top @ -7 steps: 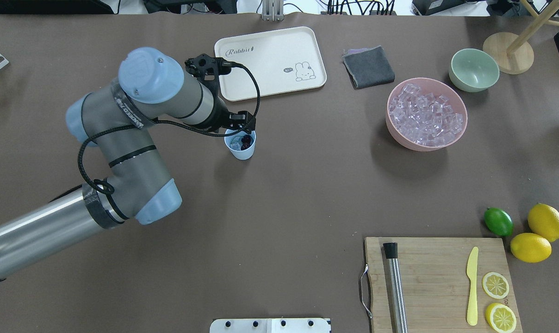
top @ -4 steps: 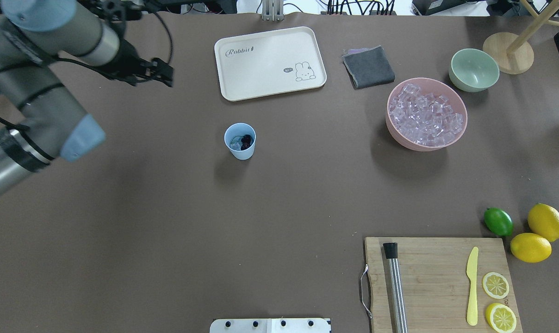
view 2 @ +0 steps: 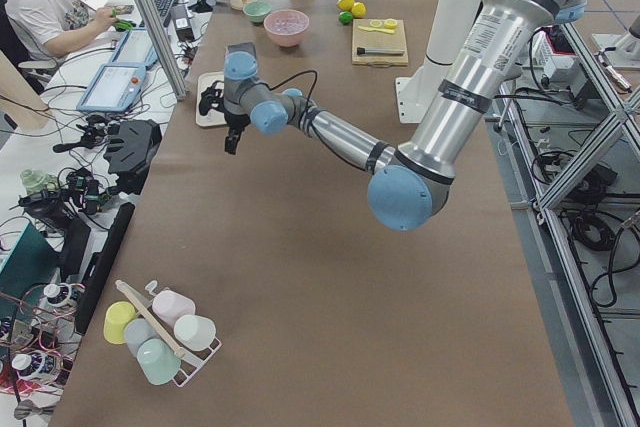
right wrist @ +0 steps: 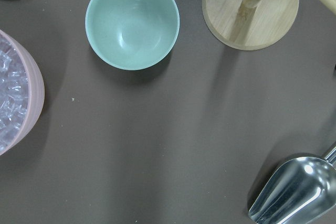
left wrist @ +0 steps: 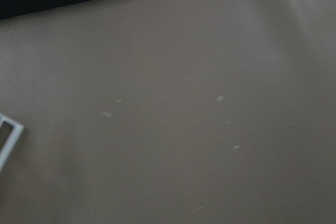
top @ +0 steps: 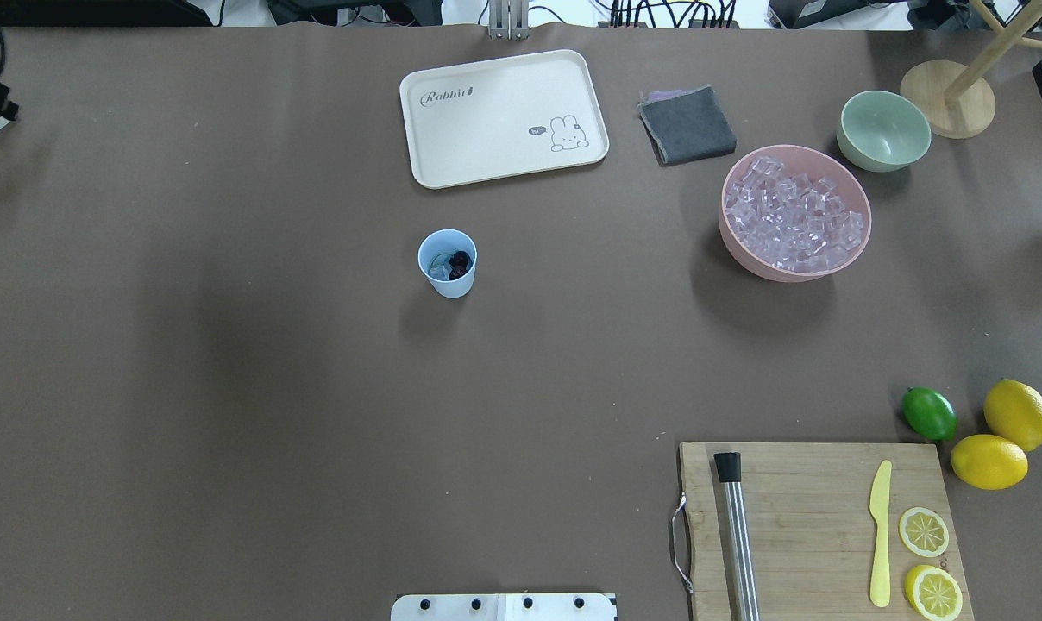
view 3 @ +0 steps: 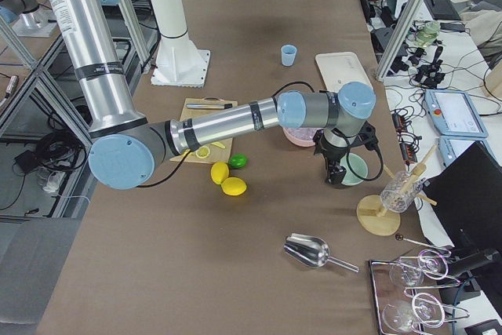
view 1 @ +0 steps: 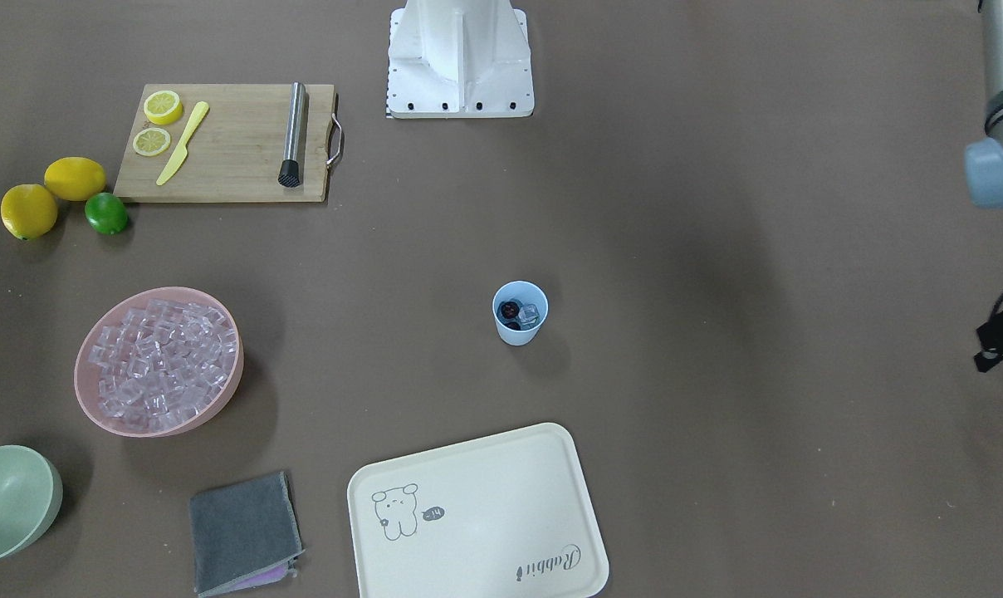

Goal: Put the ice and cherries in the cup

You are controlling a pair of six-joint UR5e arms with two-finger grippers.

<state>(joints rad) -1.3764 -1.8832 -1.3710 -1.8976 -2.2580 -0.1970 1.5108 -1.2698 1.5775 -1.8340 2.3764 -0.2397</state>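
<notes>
Left gripper (view 2: 231, 145) withdrew far from cup (top: 450, 288), pointing down.

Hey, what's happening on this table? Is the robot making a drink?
Sort of. The small blue cup in the middle of the table holds the dark cherries and a little ice, so that job looks done. Neither arm is touching anything: the left gripper hangs over bare table off to one end, and the right gripper hangs by the pale green bowl, next to the pink bowl.
</notes>
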